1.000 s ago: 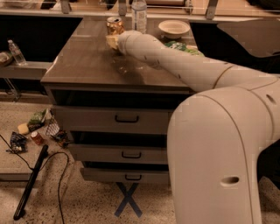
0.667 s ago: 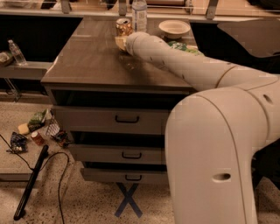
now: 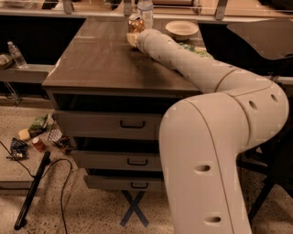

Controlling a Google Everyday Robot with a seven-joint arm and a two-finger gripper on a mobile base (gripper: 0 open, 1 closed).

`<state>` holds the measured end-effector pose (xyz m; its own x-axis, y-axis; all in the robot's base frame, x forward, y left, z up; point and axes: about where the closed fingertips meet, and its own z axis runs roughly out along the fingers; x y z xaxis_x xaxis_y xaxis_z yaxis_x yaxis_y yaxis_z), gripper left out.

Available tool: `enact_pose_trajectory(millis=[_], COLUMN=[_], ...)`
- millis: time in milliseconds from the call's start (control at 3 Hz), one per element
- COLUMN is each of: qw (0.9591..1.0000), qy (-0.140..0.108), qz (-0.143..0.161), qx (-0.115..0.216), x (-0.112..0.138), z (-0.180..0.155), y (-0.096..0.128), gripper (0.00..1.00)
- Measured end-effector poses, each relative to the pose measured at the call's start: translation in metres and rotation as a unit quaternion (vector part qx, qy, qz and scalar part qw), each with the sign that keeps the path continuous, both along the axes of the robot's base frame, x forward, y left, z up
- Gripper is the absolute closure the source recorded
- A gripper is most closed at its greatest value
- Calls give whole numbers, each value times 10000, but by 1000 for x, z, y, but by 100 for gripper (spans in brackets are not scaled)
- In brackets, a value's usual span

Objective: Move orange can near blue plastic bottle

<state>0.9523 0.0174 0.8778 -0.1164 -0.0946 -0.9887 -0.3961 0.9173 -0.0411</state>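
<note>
The orange can (image 3: 135, 22) is at the far edge of the brown table (image 3: 96, 59), right beside the blue plastic bottle (image 3: 145, 9), whose top is cut off by the frame. My gripper (image 3: 133, 36) is at the end of the white arm, which reaches across the table from the right. The gripper sits at the can's near side and is opening; the wrist hides most of the fingers. The can stands upright, just left of the bottle.
A white bowl (image 3: 181, 28) and a green bag (image 3: 194, 47) lie right of the arm. A small clear bottle (image 3: 17, 54) stands on a left shelf. Floor litter with a red can (image 3: 38, 144), a black stick (image 3: 31, 191) and a blue tape X (image 3: 134, 209) lie below the drawers (image 3: 132, 124).
The gripper and the orange can have moved together to the right along the table's far edge, ending next to the bottle.
</note>
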Motion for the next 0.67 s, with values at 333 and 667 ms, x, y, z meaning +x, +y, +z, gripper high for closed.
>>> enact_pose_trajectory(millis=[333,667], qw=[9999,9998], qy=[-89,-80], qz=[-117,-203], qx=[-4,-11], x=[13,15], z=[4,5], y=[-6,-12], gripper=[61,38])
